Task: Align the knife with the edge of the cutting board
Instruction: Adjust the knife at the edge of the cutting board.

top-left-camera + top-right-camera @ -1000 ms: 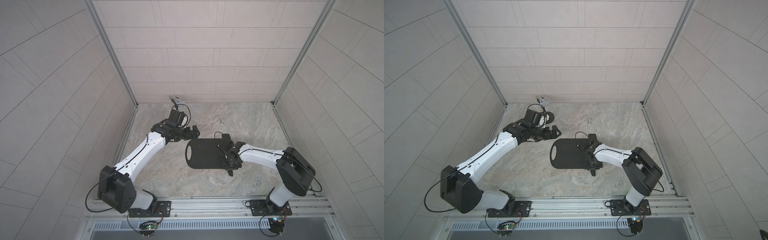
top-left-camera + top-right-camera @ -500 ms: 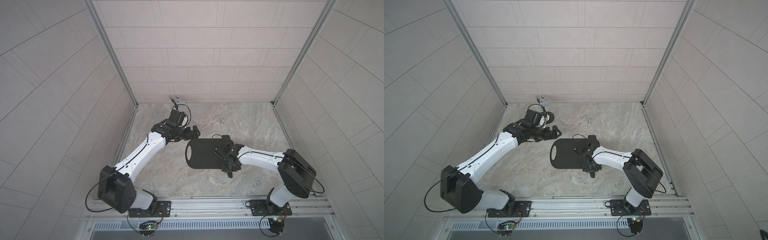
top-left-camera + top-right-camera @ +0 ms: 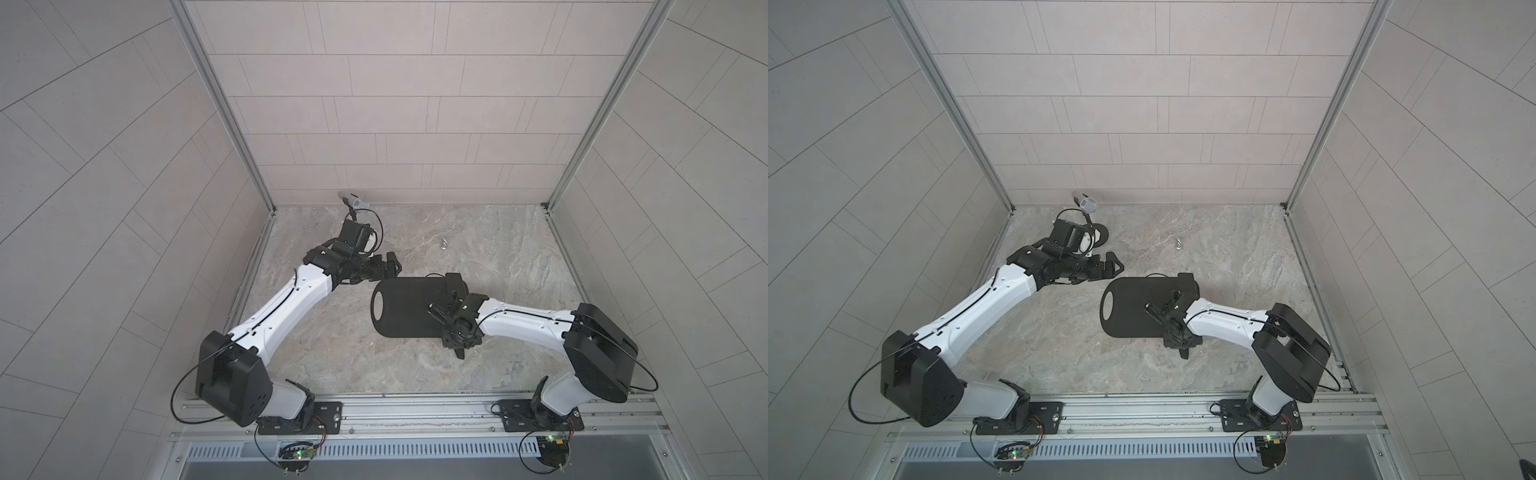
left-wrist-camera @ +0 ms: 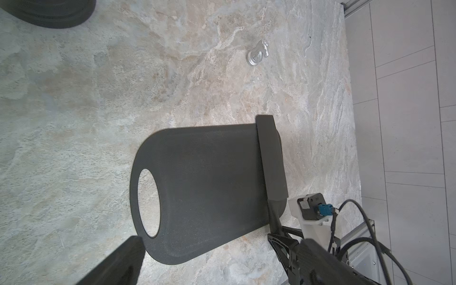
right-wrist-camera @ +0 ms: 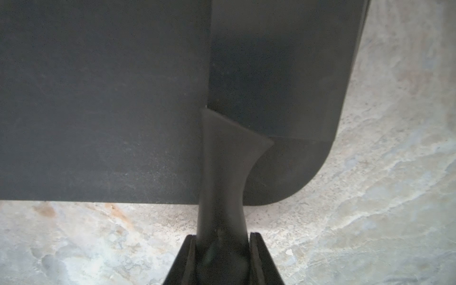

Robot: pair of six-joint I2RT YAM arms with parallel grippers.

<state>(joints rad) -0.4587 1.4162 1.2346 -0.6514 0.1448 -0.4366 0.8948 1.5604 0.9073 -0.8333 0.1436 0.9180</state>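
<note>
The black cutting board [image 3: 405, 309] [image 3: 1129, 309] lies flat mid-table, its oval hole toward the left arm. The all-black knife [image 4: 271, 158] [image 5: 271, 69] lies across the board's end away from the hole, its blade roughly parallel to that short edge [image 5: 355, 74]. The blade tip [image 3: 454, 277] pokes slightly past the far long side. The handle [image 5: 223, 177] overhangs the near side, and my right gripper [image 5: 223, 238] [image 3: 455, 332] [image 3: 1177, 332] is shut on it. My left gripper [image 3: 388, 266] [image 3: 1112, 266] [image 4: 222, 271] hovers open and empty beyond the hole end.
A silver microphone [image 3: 358, 203] [image 3: 1088, 204] on a round black base [image 3: 1101, 237] [image 4: 49, 12] stands at the back left, behind the left wrist. A small silver metal piece [image 3: 444, 243] [image 3: 1178, 243] [image 4: 257, 53] lies behind the board. Tiled walls enclose three sides.
My right gripper has slid a little toward the near side with the knife, carrying the blade further onto the board's end. The left arm has not moved.
</note>
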